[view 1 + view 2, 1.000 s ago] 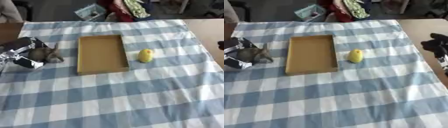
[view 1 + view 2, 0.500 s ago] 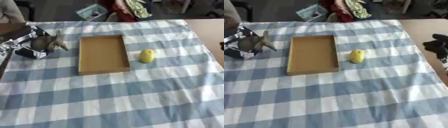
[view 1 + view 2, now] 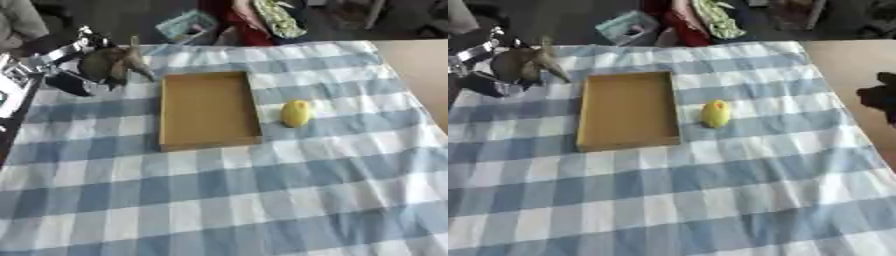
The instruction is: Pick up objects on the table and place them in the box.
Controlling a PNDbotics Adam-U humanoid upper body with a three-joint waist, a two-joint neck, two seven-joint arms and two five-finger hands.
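Left hand (image 3: pixel 74 67): raised over the counter's (image 3: pixel 262 200) far left corner, fingers curled around an olive-brown object (image 3: pixel 118 62). Box (image 3: pixel 208 110): open, left of centre. Lemon (image 3: pixel 296 113): just beside its right wall, apart. Right hand (image 3: pixel 881 95): at right edge, state cannot be told.

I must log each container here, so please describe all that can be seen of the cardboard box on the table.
The box is a shallow, open tray that looks like brown cardboard, rectangular, with low walls and no lid. It lies flat on the blue and white checked cloth, its long side running away from the robot. Its inside shows only bare floor. The yellow object lies on the cloth beside its right wall, apart from it. The left hand, holding a brownish object, is beyond its far left corner, not touching it.
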